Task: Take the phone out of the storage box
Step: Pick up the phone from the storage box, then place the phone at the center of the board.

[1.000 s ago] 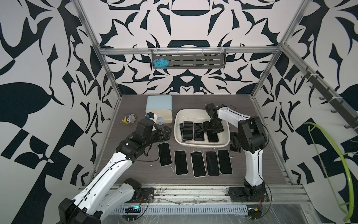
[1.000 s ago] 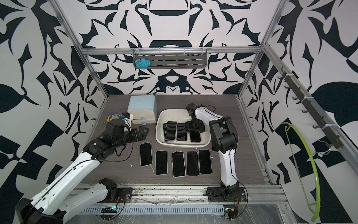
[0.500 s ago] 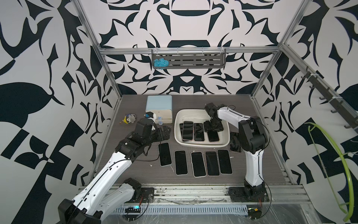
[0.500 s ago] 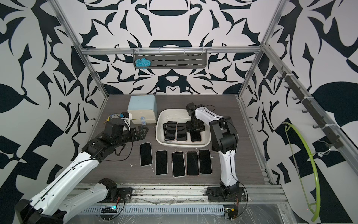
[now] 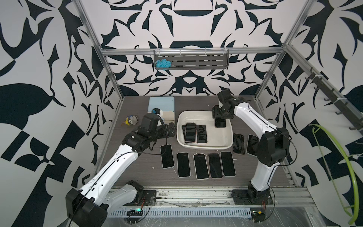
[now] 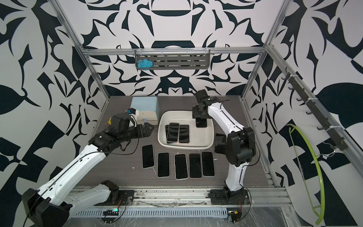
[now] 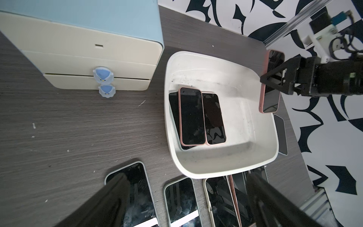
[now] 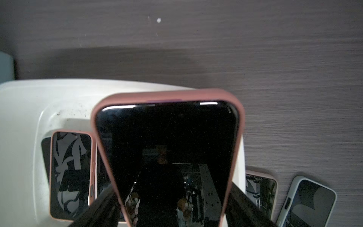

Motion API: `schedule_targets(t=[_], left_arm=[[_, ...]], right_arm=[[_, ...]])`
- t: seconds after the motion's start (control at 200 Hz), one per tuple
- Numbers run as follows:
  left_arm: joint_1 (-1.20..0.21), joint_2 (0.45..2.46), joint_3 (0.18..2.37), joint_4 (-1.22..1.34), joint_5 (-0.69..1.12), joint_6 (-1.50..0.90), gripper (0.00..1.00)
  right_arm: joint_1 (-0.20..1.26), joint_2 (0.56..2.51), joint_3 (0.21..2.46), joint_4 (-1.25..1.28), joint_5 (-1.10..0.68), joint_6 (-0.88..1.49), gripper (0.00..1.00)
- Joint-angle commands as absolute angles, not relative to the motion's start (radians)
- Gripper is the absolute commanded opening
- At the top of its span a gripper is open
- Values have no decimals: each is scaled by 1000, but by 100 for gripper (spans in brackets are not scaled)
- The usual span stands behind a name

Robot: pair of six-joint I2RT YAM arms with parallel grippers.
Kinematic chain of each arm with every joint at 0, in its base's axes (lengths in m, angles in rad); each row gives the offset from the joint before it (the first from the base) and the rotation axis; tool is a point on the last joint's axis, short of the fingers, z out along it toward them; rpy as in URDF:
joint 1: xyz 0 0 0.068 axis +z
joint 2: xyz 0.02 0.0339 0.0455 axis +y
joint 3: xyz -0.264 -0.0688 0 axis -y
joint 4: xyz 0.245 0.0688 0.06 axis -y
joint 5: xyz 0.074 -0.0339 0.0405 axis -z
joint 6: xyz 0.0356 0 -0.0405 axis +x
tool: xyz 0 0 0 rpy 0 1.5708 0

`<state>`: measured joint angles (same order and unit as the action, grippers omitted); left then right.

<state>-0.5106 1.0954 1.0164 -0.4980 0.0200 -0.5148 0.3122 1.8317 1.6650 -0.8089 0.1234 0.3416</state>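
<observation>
Phone (image 7: 270,100), pink case: hanging upright over the storage box (image 5: 206,145), above the far corner on the right arm's side, clamped across its width between the jaws of the right gripper (image 7: 273,78). Appearing raised off the box floor, though not getting past the rim yet; carrying out and setting down remaining to do. Looking over the table (image 5: 145,176) next, finding bare wood toward the left arm. Passing the blue-topped drawer unit (image 5: 162,104), standing just beside the box at its far left corner. Finding the left gripper (image 5: 173,130) hovering near the box's left wall, jaws spread wide, holding nothing. Counting three more phones (image 5: 190,135) lying flat inside the box, one partly under the others. Counting a row of five phones (image 5: 200,166) already lying in front of the box and a pair of phones (image 5: 238,143) beside its right wall, crowding the nearest landing spots. Spotting a small toy (image 5: 131,120) well apart, near the left edge.
</observation>
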Motion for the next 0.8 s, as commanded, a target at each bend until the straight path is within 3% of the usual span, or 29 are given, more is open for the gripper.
schedule_targets(t=[0.0, 0.43, 0.795], left_arm=[[-507, 1131, 1074, -501, 55, -485, 100], [-505, 1186, 1101, -492, 69, -501, 100], [-505, 1192, 1075, -475, 75, -531, 100]], right_arm=[[261, 1760, 1615, -700, 176, 364, 80], [51, 1664, 1406, -511, 210, 377, 80], [1, 1770, 1377, -425, 195, 375, 80]])
